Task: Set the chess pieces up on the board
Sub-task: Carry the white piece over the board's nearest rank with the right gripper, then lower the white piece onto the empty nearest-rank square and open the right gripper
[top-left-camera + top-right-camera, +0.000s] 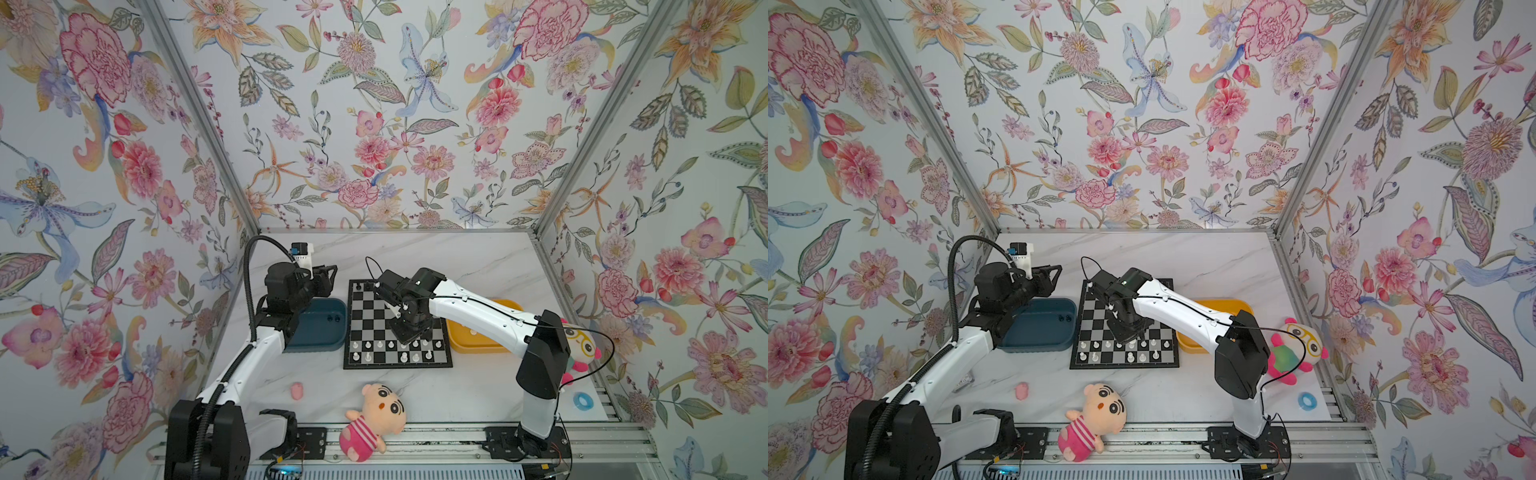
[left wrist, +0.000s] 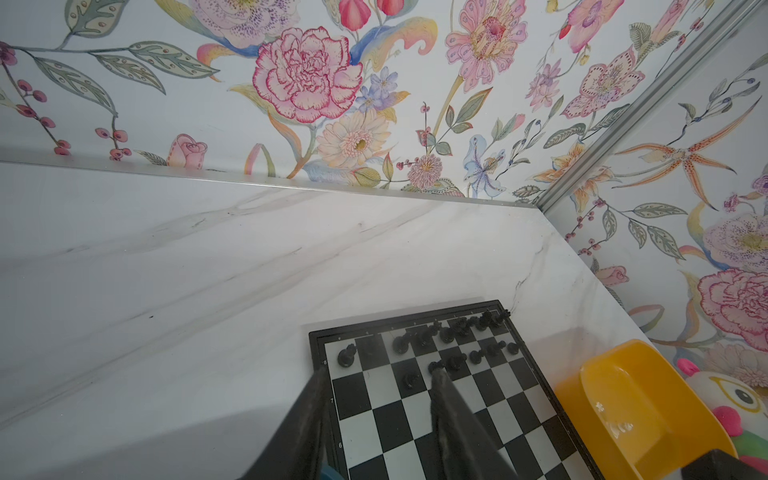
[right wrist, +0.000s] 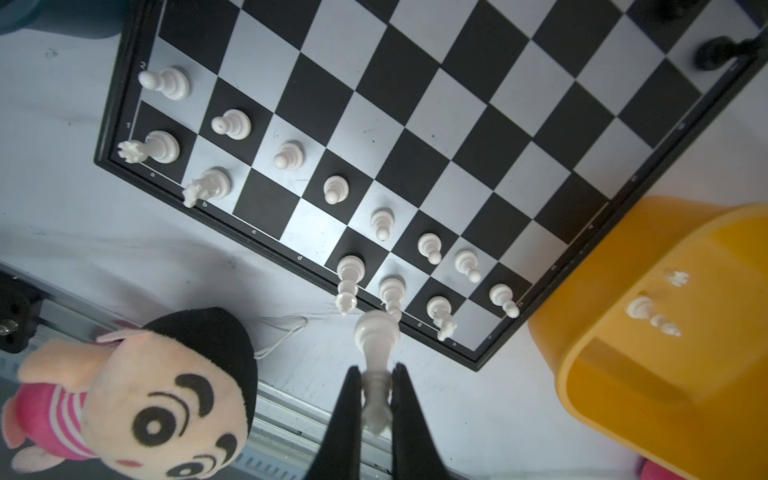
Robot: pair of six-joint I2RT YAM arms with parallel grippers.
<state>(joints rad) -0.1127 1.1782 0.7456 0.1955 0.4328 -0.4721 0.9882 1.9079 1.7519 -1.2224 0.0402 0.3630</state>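
Observation:
The board [image 1: 365,320] lies mid-table, with white chess pieces [image 1: 390,349] on its two near rows and black chess pieces [image 2: 453,336] on its far rows. My right gripper [image 3: 376,368] is shut on a tall white piece [image 3: 376,332], held base outward just off the board's near edge [image 3: 291,253]. In both top views this gripper [image 1: 409,334] [image 1: 1127,334] hangs over the near rows. My left gripper [image 2: 379,370] is open and empty, raised above the far side of the blue tray, left of the board.
A blue tray [image 1: 320,328] left of the board holds two black pieces [image 1: 334,318]. A yellow tray [image 3: 665,374] on the right holds white pieces [image 3: 650,313]. Plush toys lie at the front [image 1: 374,419] and right [image 1: 582,345], along with a pink lump [image 1: 296,390] and a blue ring [image 1: 582,400].

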